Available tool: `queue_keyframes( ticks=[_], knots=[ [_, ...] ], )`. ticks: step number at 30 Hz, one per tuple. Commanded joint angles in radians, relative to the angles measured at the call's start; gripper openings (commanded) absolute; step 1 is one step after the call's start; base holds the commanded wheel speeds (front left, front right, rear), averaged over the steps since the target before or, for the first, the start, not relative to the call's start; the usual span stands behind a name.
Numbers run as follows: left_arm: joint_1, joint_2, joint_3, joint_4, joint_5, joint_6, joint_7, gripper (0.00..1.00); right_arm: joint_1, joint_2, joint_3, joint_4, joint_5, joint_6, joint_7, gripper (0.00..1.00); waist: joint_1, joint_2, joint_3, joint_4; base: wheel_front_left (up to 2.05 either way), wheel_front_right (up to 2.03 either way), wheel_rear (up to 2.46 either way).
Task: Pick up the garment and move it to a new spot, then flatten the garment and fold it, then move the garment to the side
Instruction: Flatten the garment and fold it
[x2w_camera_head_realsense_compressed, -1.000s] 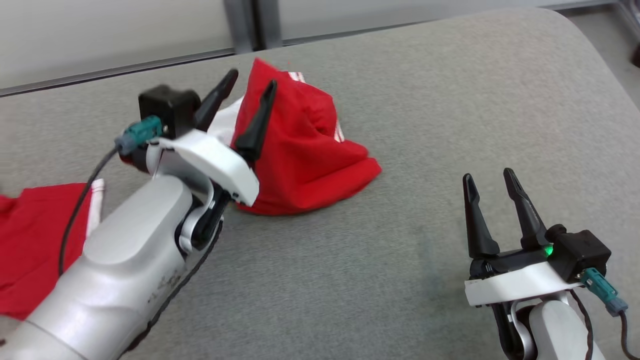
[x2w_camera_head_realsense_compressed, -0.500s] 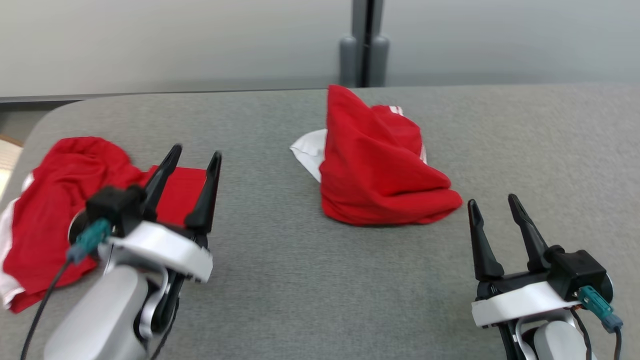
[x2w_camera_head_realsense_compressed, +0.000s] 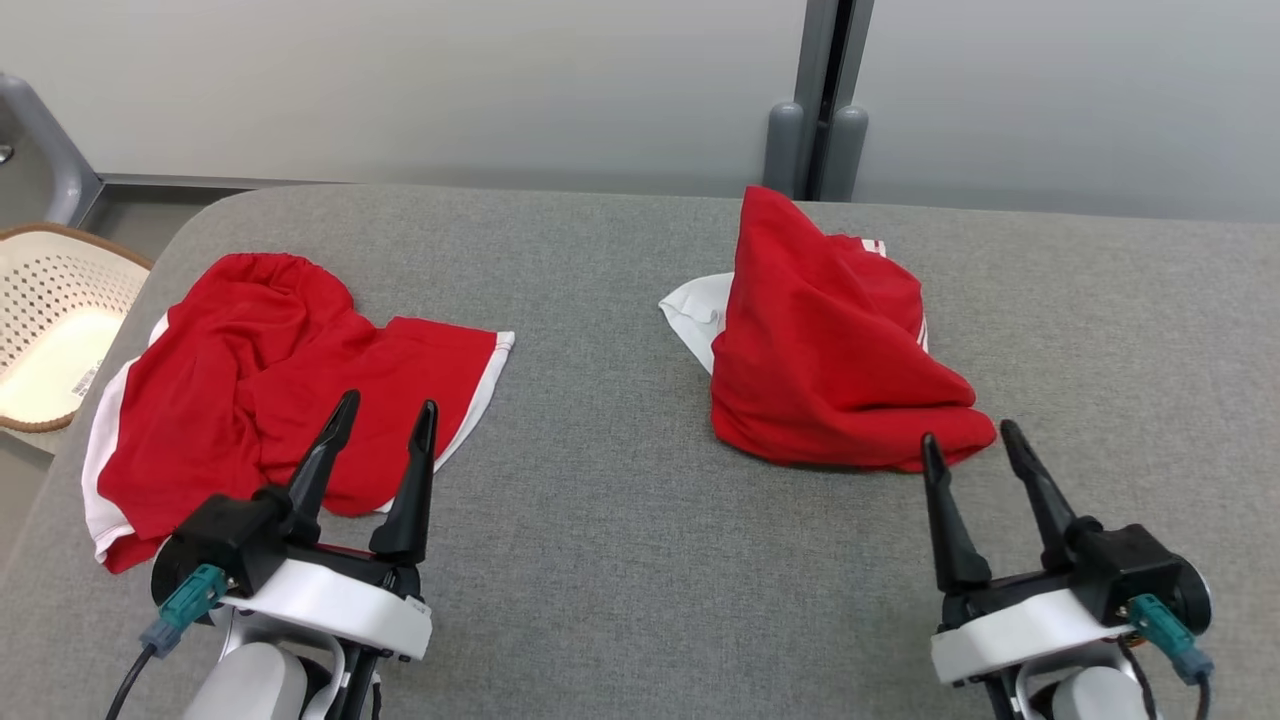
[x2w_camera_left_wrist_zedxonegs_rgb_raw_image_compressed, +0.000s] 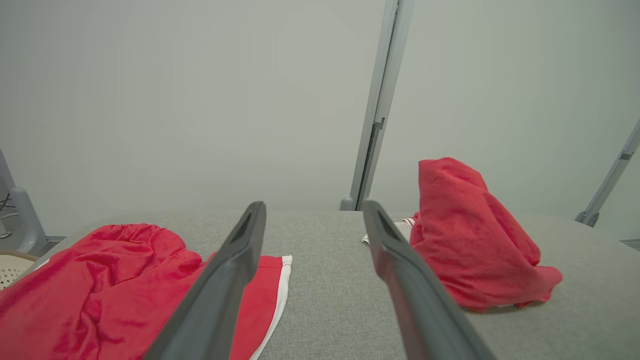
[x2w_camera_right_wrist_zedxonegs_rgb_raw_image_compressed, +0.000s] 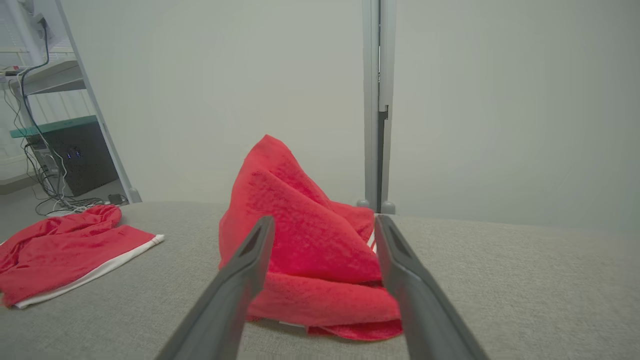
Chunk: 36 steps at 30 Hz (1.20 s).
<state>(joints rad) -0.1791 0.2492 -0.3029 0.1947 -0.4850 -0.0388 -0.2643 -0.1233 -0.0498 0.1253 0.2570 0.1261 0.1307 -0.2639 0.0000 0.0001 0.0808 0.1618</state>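
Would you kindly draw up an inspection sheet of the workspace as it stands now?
Surface: grey padded table, rounded corners.
Job's things: heaped garment, red, standing in a peak right of centre; spread garment, red with white trim, rumpled, at the left.
Clutter: nothing seen.
Hands: left hand open, empty, over the spread garment's near edge; right hand open, empty, pointing at the heaped garment.
Cables: teal plug with a lead at each wrist; loose leads on the floor by a dark box.
Surroundings: pale wall, grey post, perforated basket beside the table's left end.
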Motion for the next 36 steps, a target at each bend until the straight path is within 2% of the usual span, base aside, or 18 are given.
queue_keyframes(
  ticks=[1,10,20,21,22,25,28,36],
  knots=[
    [-0.011,-0.013,0.019,0.009,0.024,-0.018,0.0,1.0,-0.014,-0.001,0.022,0.012,-0.016,0.0,-0.001,1.0,0.0,-0.0001,0.016,0.013,0.0,0.0,0.0],
    [-0.043,-0.094,0.056,0.067,0.078,-0.074,0.0,1.0,-0.132,-0.019,0.128,0.144,-0.136,0.0,-0.001,1.0,0.0,-0.0001,0.086,0.078,0.0,0.0,0.0],
    [-0.049,-0.138,0.07,0.1,0.103,-0.092,0.0,1.0,-0.239,-0.025,0.075,0.342,-0.226,0.0,-0.001,1.0,0.0,-0.0001,0.101,0.148,0.0,0.0,0.0],
    [-0.048,-0.14,0.072,0.102,0.105,-0.091,0.0,1.0,-0.247,-0.023,0.07,0.362,-0.233,0.0,-0.001,0.64,0.0,-0.0001,0.1,0.152,0.0,0.0,0.0],
    [-0.047,-0.142,0.073,0.103,0.107,-0.092,0.0,1.0,-0.255,-0.021,0.068,0.375,-0.237,0.0,-0.001,0.0,0.0,-0.0001,0.098,0.156,0.0,0.0,0.0],
    [-0.04,-0.147,0.077,0.108,0.11,-0.094,0.0,1.0,-0.265,-0.013,0.09,0.386,-0.217,0.0,-0.001,0.0,0.0,-0.0001,0.088,0.161,0.0,0.0,0.0],
    [-0.029,-0.148,0.078,0.113,0.108,-0.092,0.0,1.0,-0.267,-0.008,0.155,0.345,-0.178,0.0,-0.001,0.0,0.0,-0.0001,0.072,0.159,0.0,0.0,0.0],
    [0.001,-0.145,0.101,0.113,0.102,-0.092,0.0,1.0,-0.291,-0.003,0.427,0.094,0.053,0.0,-0.001,0.0,0.0,-0.0001,-0.003,0.126,0.0,0.0,0.0]
  ],
)
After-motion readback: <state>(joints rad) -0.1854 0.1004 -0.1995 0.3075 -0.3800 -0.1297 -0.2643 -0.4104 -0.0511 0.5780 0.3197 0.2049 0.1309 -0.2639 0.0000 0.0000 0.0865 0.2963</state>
